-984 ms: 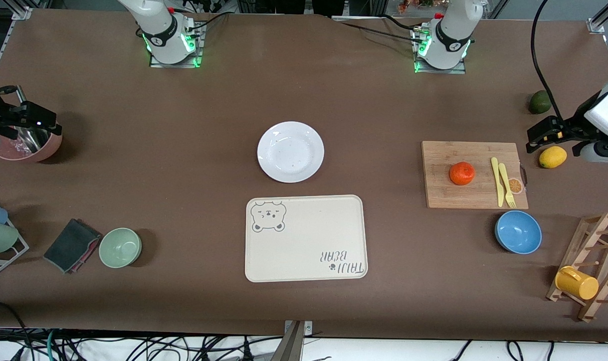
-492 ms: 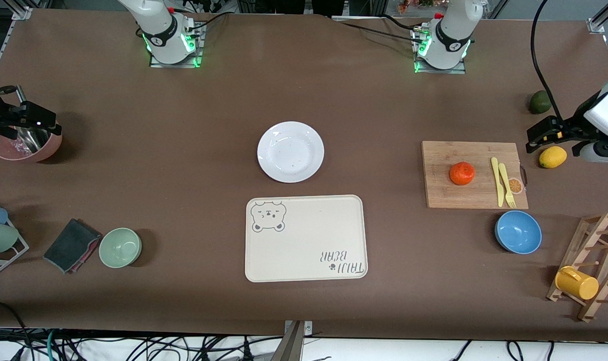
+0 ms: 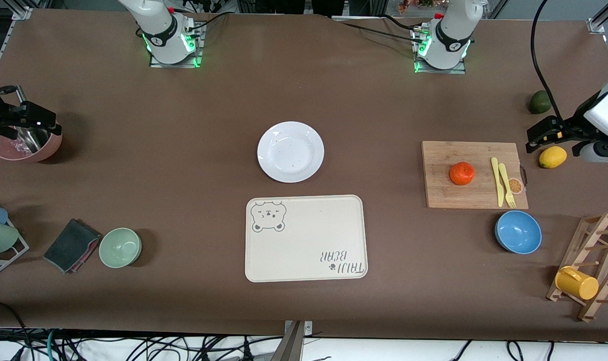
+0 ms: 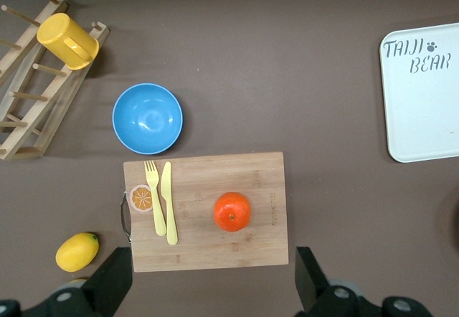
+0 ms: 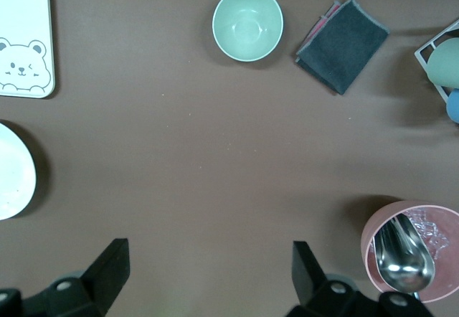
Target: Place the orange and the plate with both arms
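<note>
I see the plate (image 3: pixel 290 151) mid-table, the tray (image 3: pixel 306 238) nearer the camera. Orange (image 3: pixel 461 173) sits on the board (image 3: pixel 473 174) beside 2 utensils (image 3: pixel 502 182), toward the left arm's end.

The front view looks down from high across the brown table (image 3: pixel 183 150), facing both arm bases, and takes in the whole surface. The left wrist view looks straight down, from well above, at the bamboo cutting board (image 4: pixel 208 188) at the left arm's end. The right wrist view looks down at the right arm's end. Both wrist views share the cream rectangular bear-print tray (image 4: pixel 430 116) with the front view.
</note>
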